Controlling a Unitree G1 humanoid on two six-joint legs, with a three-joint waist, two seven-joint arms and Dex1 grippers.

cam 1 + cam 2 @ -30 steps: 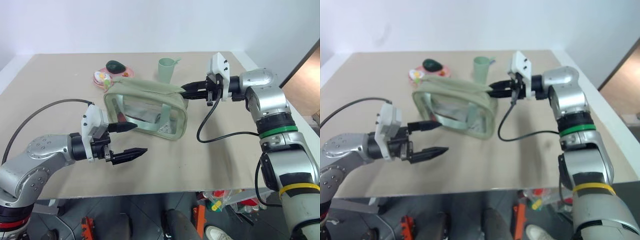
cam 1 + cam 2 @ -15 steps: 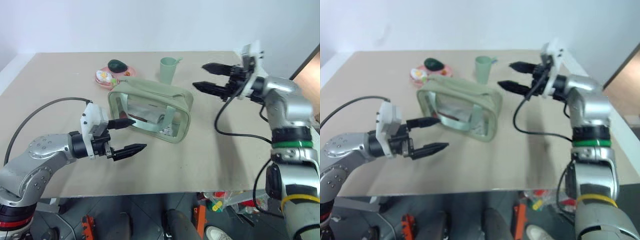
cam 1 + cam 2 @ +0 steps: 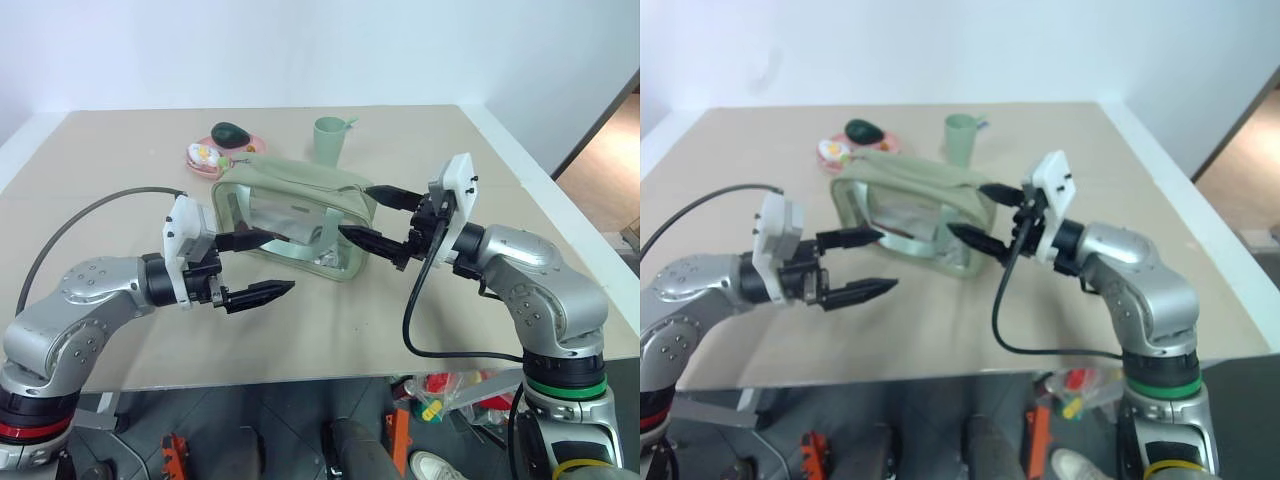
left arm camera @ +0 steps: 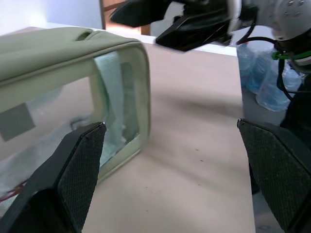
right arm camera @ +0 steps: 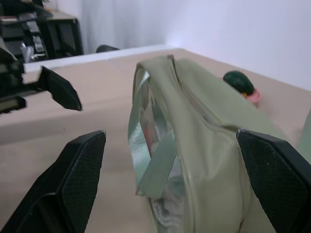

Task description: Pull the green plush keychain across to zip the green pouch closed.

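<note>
The pouch point(image 3: 296, 214) sat upright mid-desk point(image 3: 450, 300), zip running along its top; keychain too small to pick out. Right gripper point(image 3: 378, 222) hung just off the pouch's right end, fingers spread and holding nothing, w/ the left gripper point(image 3: 256, 267) at the pouch's near left corner, fingers also spread, empty. Behind the pouch stood a cup point(image 3: 331, 140) and a pink plate point(image 3: 206, 156) w/ a dark green toy point(image 3: 232, 132).

The right claw point(image 5: 170, 189) gapes wide around the end of the green pouch point(image 5: 204, 136) on the worktop point(image 5: 73, 131); the left claw point(image 5: 43, 90) sits beyond, an avocado toy point(image 5: 238, 82) behind.
</note>
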